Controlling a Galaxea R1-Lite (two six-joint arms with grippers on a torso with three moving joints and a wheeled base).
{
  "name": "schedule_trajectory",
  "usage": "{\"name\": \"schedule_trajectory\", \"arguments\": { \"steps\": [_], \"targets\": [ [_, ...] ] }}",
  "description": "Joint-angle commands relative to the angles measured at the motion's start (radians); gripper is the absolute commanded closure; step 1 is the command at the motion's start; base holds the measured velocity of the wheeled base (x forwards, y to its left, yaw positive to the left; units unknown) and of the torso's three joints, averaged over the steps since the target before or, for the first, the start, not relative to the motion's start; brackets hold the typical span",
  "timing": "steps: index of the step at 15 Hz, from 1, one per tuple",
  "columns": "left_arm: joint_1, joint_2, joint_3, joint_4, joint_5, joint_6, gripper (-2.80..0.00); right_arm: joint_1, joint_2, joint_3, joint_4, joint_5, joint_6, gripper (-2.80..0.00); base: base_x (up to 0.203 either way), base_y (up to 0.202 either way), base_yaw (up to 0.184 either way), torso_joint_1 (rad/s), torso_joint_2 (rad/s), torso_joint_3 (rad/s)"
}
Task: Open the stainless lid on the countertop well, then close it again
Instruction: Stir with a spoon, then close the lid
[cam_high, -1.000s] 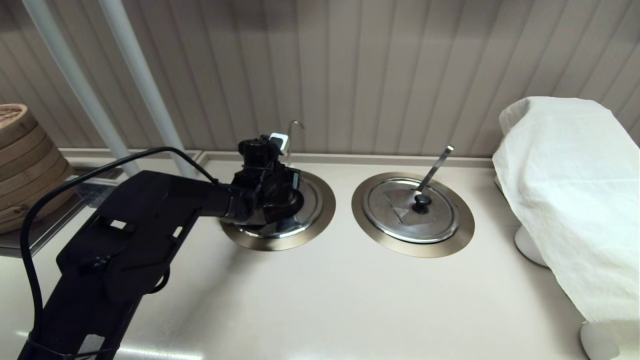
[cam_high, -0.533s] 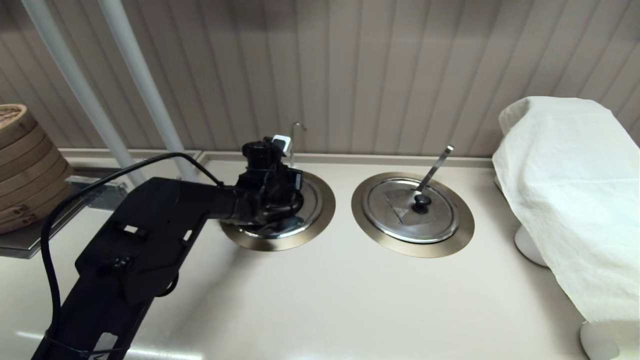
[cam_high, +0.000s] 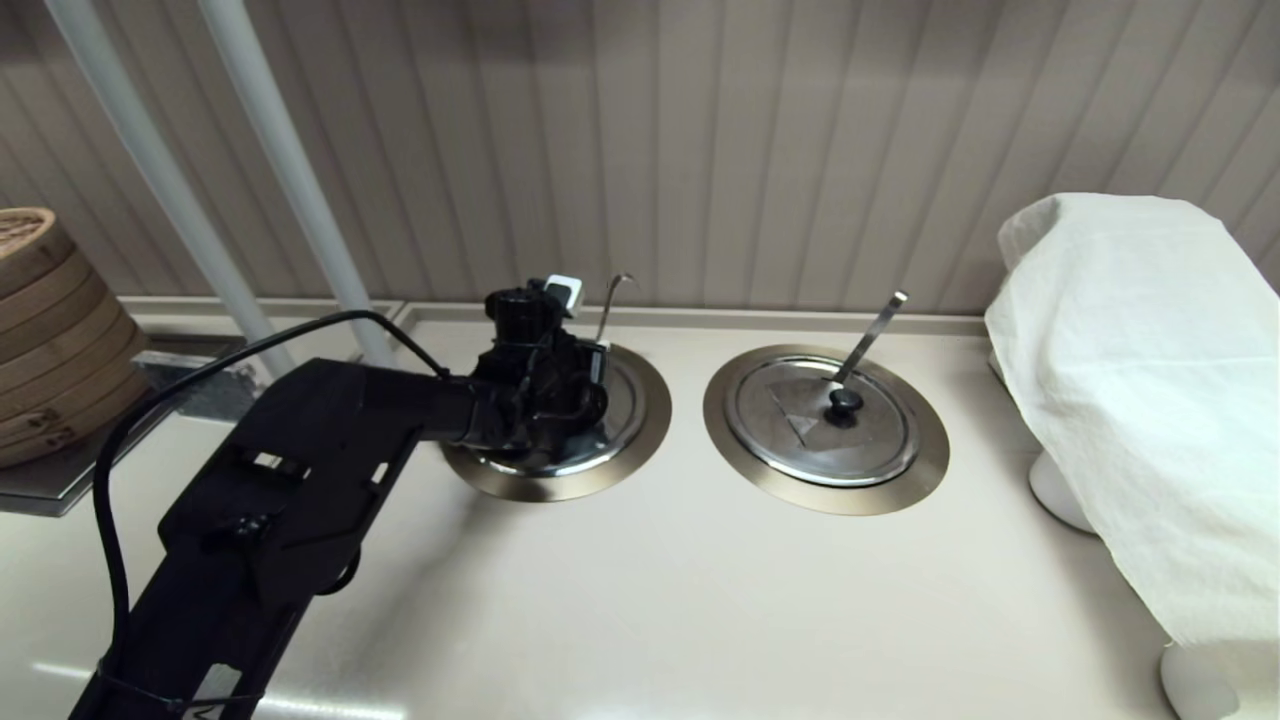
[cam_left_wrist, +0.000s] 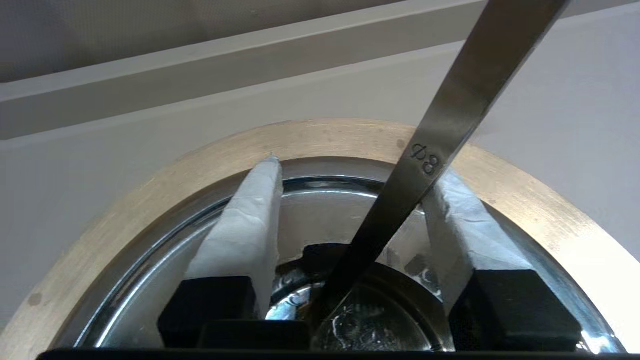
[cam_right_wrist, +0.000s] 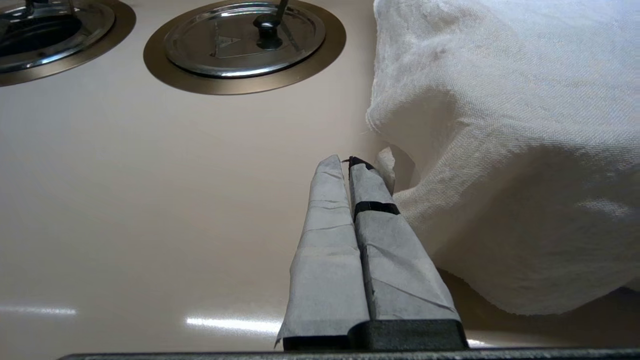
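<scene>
Steel lid, the stainless lid (cam_high: 610, 420), sits in the countertop well (cam_high: 650, 425) on the left of the table (cam_high: 640, 600); most of it is hidden in the head view behind the left pincer (cam_high: 560, 400). Left wrist view: two taped fingers (cam_left_wrist: 245, 225) spread wide, one either side of the black knob (cam_left_wrist: 320, 255), not touching it; knob partly blocked by the ladle handle (cam_left_wrist: 435, 150), which crosses in front. Handle's hooked tip (cam_high: 620, 280) shows above the arm. Lid looks seated in its ring; near edge cut off. Right pincer (cam_right_wrist: 345, 167) parked low over the table beside the white cloth (cam_right_wrist: 500, 150), fingers pressed together, holding nothing. Count: two wells, two lids, two ladle handles; the second lid (cam_high: 820, 420) is fully visible.
</scene>
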Motion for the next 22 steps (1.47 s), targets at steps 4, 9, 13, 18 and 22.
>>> {"name": "schedule_trajectory", "arguments": {
  "steps": [4,9,13,18,22],
  "targets": [
    [0.001,-0.001,0.0,-0.002,0.0,-0.001,-2.8,0.0,0.001,0.0,-0.001,0.0,0.0,0.0,0.0,0.0,0.0,0.0,0.0,0.0],
    [0.0,-0.029,0.033,-0.002,0.002,-0.049,-2.8,0.0,0.0,0.0,0.0,0.0,0.0,0.0,0.0,0.0,0.0,0.0,0.0,0.0],
    [0.0,-0.099,0.187,-0.008,-0.006,-0.055,-2.8,0.0,0.001,0.0,0.0,0.0,0.0,0.0,0.0,0.0,0.0,0.0,0.0,0.0],
    [0.008,-0.256,0.399,-0.1,-0.079,-0.11,-2.8,0.0,0.0,0.0,0.0,0.0,0.0,0.0,0.0,0.0,0.0,0.0,0.0,0.0],
    [0.057,-0.363,0.468,-0.102,-0.079,-0.128,-2.8,0.0,0.001,0.0,0.0,0.0,0.0,0.0,0.0,0.0,0.0,0.0,0.0,0.0]
  ]
}}
